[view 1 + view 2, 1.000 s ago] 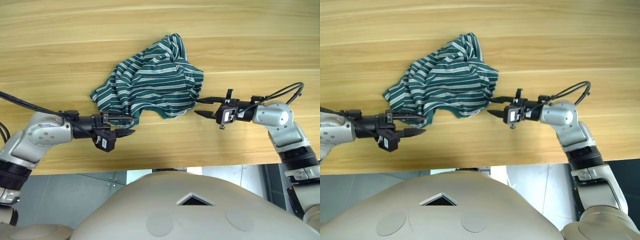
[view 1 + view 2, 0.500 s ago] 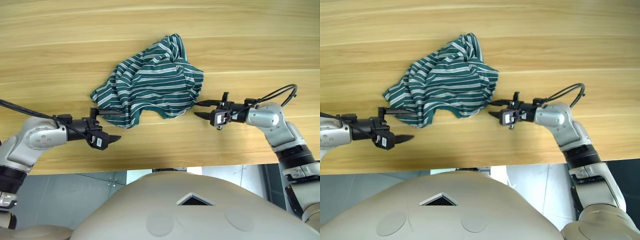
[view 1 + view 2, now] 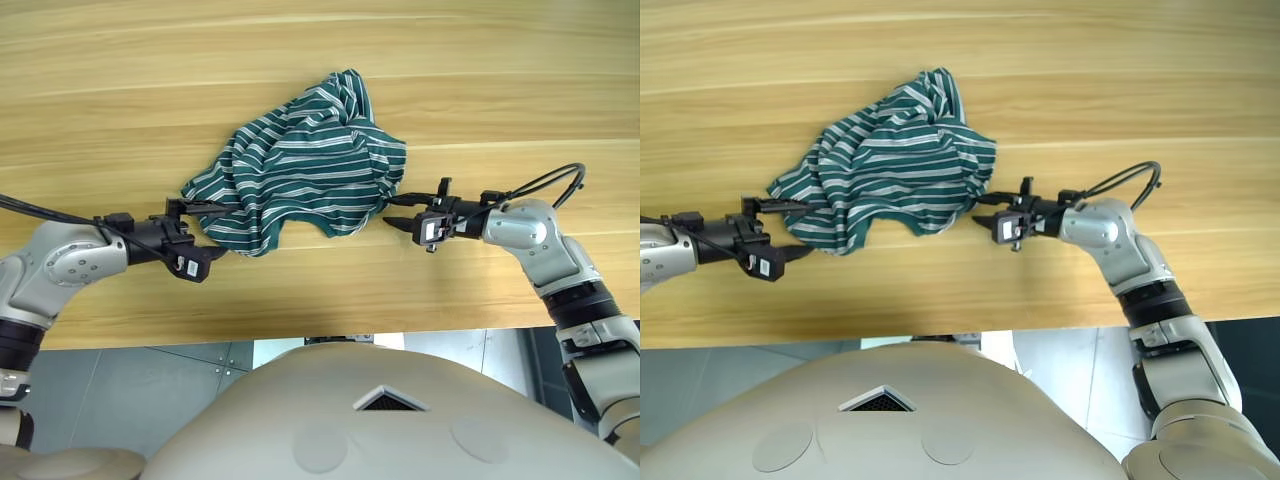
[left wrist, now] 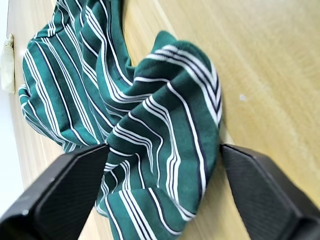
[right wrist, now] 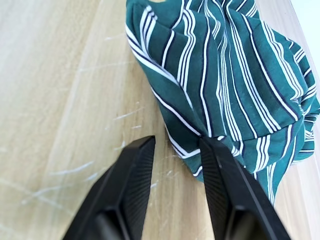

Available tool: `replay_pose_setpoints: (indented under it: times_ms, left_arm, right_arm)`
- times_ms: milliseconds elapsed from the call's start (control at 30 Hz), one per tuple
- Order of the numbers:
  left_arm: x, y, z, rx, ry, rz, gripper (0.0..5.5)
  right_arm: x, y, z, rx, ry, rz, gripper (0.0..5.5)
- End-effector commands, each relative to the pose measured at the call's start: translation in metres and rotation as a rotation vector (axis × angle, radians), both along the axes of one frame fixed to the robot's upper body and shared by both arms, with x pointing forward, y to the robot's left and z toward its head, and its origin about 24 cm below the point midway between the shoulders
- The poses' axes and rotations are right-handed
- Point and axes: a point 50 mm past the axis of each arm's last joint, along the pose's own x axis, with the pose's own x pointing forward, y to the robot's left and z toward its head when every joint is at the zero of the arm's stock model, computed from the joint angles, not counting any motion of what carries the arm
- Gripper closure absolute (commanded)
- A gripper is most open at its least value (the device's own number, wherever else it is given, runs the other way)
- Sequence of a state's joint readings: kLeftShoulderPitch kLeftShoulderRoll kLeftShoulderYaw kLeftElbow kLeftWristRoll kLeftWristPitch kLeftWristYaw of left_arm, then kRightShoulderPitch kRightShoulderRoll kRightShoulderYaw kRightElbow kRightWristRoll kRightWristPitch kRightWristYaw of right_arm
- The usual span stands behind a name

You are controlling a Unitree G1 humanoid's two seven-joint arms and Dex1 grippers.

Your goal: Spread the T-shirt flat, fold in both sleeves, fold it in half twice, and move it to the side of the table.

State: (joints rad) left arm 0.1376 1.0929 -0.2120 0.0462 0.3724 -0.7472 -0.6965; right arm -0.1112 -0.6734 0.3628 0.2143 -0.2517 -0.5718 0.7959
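A green T-shirt [image 3: 300, 165] with white stripes lies crumpled in a heap on the middle of the wooden table [image 3: 320, 60]. My left gripper [image 3: 212, 230] is open at the heap's near left corner. In the left wrist view that gripper [image 4: 162, 150] has a fold of the striped cloth [image 4: 170, 125] between its wide-spread fingers. My right gripper [image 3: 393, 212] is open at the shirt's right edge, low over the table. In the right wrist view its fingertips [image 5: 207, 145] touch the white-edged hem [image 5: 175, 135], and the gap between them holds mostly bare wood.
The table's near edge [image 3: 320, 338] runs just below both arms. Bare wood stretches to the left, to the right and behind the shirt. A black cable [image 3: 545, 185] loops over my right wrist.
My left gripper has slid left along the shirt's front edge and moved down onto its left corner. My right gripper has crept left to the shirt's right edge. The shirt has barely moved.
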Motion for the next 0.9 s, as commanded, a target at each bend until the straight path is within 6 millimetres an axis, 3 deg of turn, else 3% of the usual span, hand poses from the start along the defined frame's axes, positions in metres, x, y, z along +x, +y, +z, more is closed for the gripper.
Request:
replay_pose_setpoints:
  times_ms: [33, 300, 467, 733, 900]
  left_arm:
    - [-0.012, 0.016, -0.017, 0.136, 0.090, 0.025, 2.03]
    - [-0.018, 0.019, -0.023, 0.127, 0.109, 0.042, 3.49]
    - [-0.015, 0.020, -0.029, 0.135, 0.109, 0.048, 4.13]
    - [-0.013, 0.023, -0.035, 0.151, 0.103, 0.056, 5.47]
    - [-0.013, 0.022, -0.035, 0.150, 0.101, 0.054, 5.47]
  right_arm:
    - [-0.002, 0.000, 0.002, -0.009, 0.004, 0.017, 3.86]
    - [-0.007, -0.014, 0.020, -0.028, -0.031, 0.021, 3.86]
    - [-0.006, -0.015, 0.024, -0.037, -0.052, 0.014, 3.86]
    - [0.004, -0.002, 0.014, -0.078, -0.046, 0.039, 3.86]
    - [0.008, 0.010, 0.009, -0.078, -0.052, 0.062, 3.86]
